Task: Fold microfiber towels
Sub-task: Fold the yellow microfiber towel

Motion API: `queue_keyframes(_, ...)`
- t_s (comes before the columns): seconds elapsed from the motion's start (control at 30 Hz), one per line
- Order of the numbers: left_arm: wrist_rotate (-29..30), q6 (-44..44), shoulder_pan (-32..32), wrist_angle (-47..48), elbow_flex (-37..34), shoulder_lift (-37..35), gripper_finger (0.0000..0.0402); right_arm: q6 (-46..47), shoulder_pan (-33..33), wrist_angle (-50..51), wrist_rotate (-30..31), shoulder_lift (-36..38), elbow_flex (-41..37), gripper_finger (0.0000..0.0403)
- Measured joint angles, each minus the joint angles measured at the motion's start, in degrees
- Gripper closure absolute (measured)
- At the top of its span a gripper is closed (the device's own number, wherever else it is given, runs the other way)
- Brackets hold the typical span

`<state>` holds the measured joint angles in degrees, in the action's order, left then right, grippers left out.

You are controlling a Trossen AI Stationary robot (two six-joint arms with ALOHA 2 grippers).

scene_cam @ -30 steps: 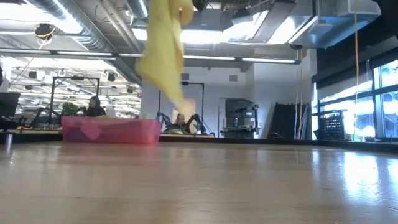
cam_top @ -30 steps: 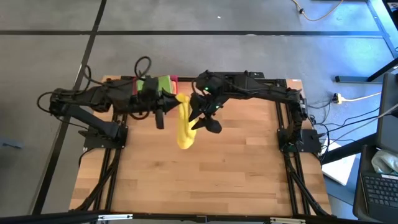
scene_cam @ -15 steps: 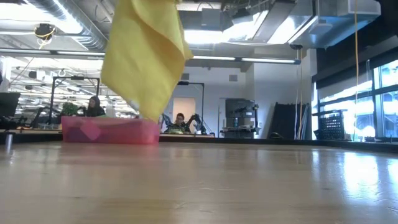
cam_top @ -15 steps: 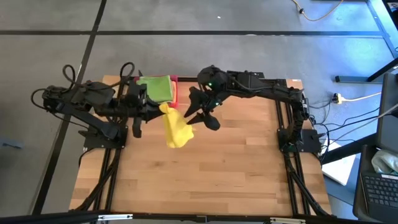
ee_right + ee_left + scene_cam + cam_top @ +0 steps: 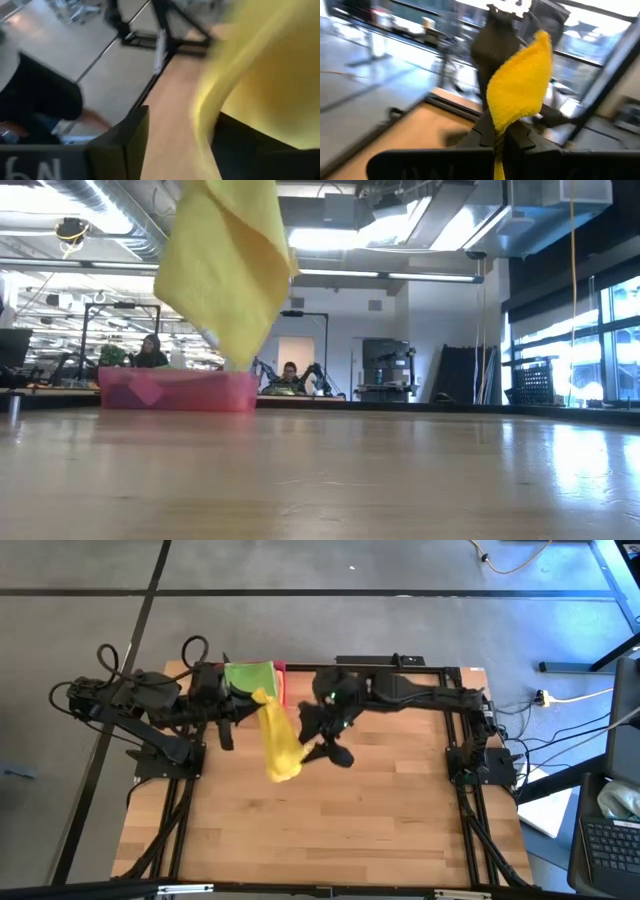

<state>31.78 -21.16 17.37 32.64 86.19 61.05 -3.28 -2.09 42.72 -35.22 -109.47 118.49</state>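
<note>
A yellow microfiber towel [image 5: 276, 740] hangs in the air over the table's far left part, with my left gripper [image 5: 250, 706] shut on its upper end. In the low view the towel [image 5: 225, 270] hangs spread out, its lower tip clear of the table. My right gripper [image 5: 318, 736] stands open just right of the hanging towel. In its wrist view the towel [image 5: 260, 65] passes between its fingers [image 5: 132, 137]. A bright green towel [image 5: 250, 680] lies in the pink tray [image 5: 282, 670] at the far edge. My left gripper pinches the yellow towel's upper end [image 5: 498, 131] between its two fingers, which come roughly level from the table's left. A rounded fold of cloth stands up past the fingers and the rest hangs slack below, lifted clear. Whether my right gripper touches the towel, I cannot tell.
The pink tray [image 5: 180, 390] stands at the table's far left edge, behind the hanging towel. Bare wood [image 5: 330, 820] fills the middle and near part of the table. People sit at desks in the room beyond.
My left gripper has drawn back toward the table's left edge, keeping its hold on the towel's upper end. The towel has swung left with it, away from the right gripper, and hangs wider and more spread than before.
</note>
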Motion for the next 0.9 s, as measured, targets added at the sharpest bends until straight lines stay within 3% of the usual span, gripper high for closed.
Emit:
queue_keyframes(0.07, 3.14, 0.77, -0.03, -0.04, 0.0, -0.13, 0.0401, 0.03, 0.98, -0.04, -0.58, -0.02, -2.38, 0.0221)
queue_keyframes(0.2, 3.79, 0.77, -0.07, -0.13, 0.0, -0.3, 0.0401, 0.03, 1.77, 0.51, 1.39, -0.04, -6.16, 0.0265)
queue_keyframes(0.43, 3.11, 0.25, 1.3, -0.13, 0.0, -0.32, 0.0401, 0.1, 0.63, 0.36, 1.75, 0.27, -7.4, 0.039)
queue_keyframes(0.63, 3.11, 0.21, 1.68, -0.13, 0.0, -0.33, 0.0402, 2.97, -1.11, 0.36, -0.81, 0.37, -7.36, 0.0352)
queue_keyframes(0.77, 3.11, -0.43, 1.68, -0.13, 0.0, -0.32, 0.0402, 3.54, -1.51, 0.48, 1.41, 0.4, -7.35, 0.0328)
queue_keyframes(0.9, 3.11, 0.58, 1.68, -0.13, -0.02, -0.32, 0.0401, 2.18, -1.61, 2.42, 2.87, 0.4, -7.33, 0.0364)
